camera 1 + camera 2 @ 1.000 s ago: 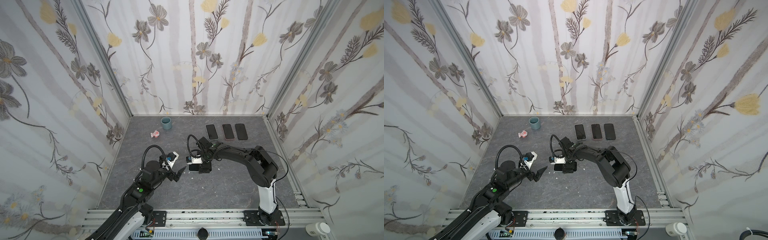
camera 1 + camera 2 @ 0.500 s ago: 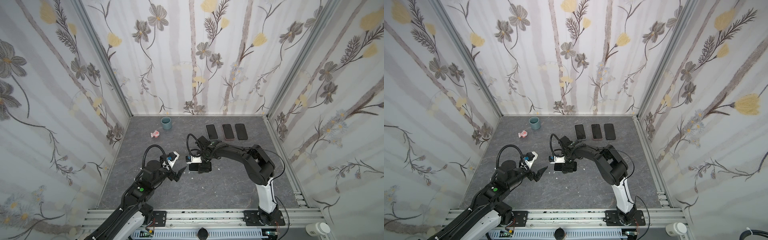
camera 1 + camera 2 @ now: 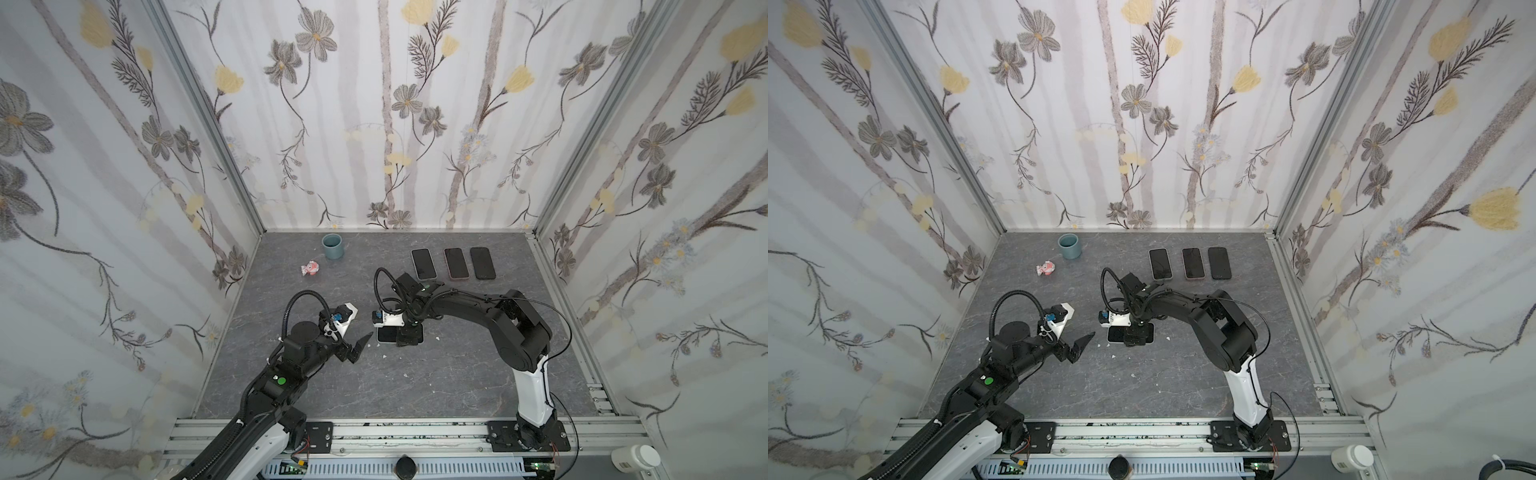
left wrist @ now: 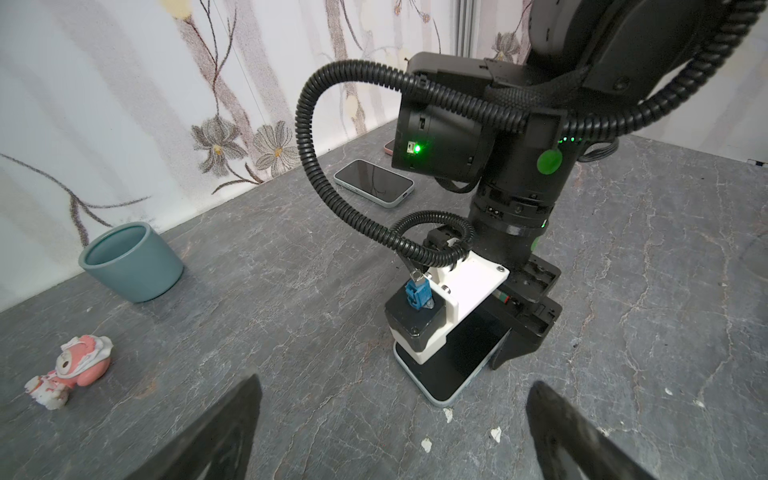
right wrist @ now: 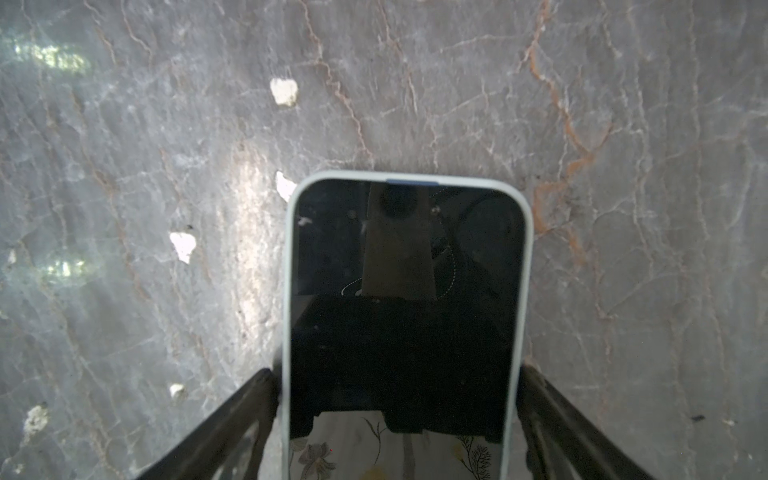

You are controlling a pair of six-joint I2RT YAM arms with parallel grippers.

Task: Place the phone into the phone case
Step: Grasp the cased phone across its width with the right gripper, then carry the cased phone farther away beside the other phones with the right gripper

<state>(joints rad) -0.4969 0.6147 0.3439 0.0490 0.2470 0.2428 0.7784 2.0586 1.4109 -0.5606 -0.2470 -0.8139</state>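
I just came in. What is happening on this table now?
The right tool straddles a phone lying flat on the table, apparently already seated in its pale case; its fingers flank both long edges, grip uncertain. The left tool hangs open beside it, holding nothing. Three more phones lie at the back.

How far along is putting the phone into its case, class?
Done, seemingly: the phone lies screen-up inside the pale phone case, rim visible around it. In hand: the right gripper straddles its sides; grip unclear. Remaining: checking the end hidden under that gripper; the left gripper hovers open.
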